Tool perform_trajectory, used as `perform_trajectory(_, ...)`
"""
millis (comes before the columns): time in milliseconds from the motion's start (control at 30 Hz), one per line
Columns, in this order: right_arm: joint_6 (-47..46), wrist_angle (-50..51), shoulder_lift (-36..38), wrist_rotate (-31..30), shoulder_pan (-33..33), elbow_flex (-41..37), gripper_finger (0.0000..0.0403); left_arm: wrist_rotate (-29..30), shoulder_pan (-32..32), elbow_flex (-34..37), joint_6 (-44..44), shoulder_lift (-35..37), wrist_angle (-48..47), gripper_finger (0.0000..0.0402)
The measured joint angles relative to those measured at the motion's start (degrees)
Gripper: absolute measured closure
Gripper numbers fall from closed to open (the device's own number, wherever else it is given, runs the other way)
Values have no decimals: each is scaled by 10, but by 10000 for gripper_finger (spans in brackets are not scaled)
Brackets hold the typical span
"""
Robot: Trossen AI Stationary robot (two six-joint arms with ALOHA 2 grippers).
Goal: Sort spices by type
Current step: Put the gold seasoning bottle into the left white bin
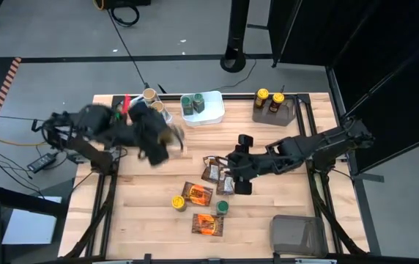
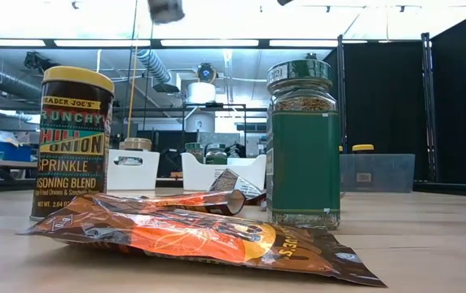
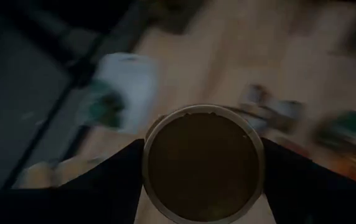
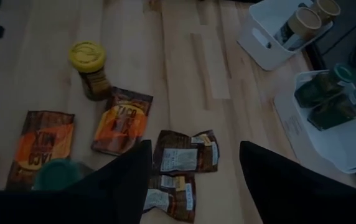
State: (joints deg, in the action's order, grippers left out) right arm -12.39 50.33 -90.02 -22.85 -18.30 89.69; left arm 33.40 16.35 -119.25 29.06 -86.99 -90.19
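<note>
My left gripper [image 3: 203, 168] is up over the table's far left part [image 1: 165, 139], shut on a small round jar [image 3: 203, 163] whose lid I cannot make out. My right gripper [image 4: 195, 149] hangs open above two brown foil packets [image 4: 184, 152] at the table's middle [image 1: 231, 180], touching nothing. Lying flat nearer the front are two orange packets [image 1: 197, 193], [image 1: 207, 224]. Between them a yellow-lid jar [image 1: 178, 202] and a green-lid jar [image 1: 223, 207] stand upright on their bases. My left gripper pinches the jar's round wall [image 3: 150, 155] between its two fingers [image 3: 116, 174], one on each side. One round end of the jar faces the wrist camera; lid or base, I cannot tell. The jar is lifted clear of the table.
At the far edge stand a white tub [image 1: 211, 110] with green-lid jars, a white tub [image 4: 271, 37] with tan-lid jars, and a grey-brown bin [image 1: 286, 111] with yellow-lid jars. Another grey bin [image 1: 297, 235] sits at the near right corner. Bare wood lies at the near left.
</note>
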Motion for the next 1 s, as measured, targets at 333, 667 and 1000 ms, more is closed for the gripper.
perform_trajectory(333, -9, -4, 0, 0, 45, 0, 155, 31, -289, 207, -19, 138, 12, 138)
perform_trajectory(667, -16, -40, 0, 0, 89, 0, 155, -94, -520, 414, -153, 200, 226, 138)
perform_trajectory(1000, -27, -44, 0, 0, 99, 0, 154, -183, -652, 519, -207, 182, 329, 138)
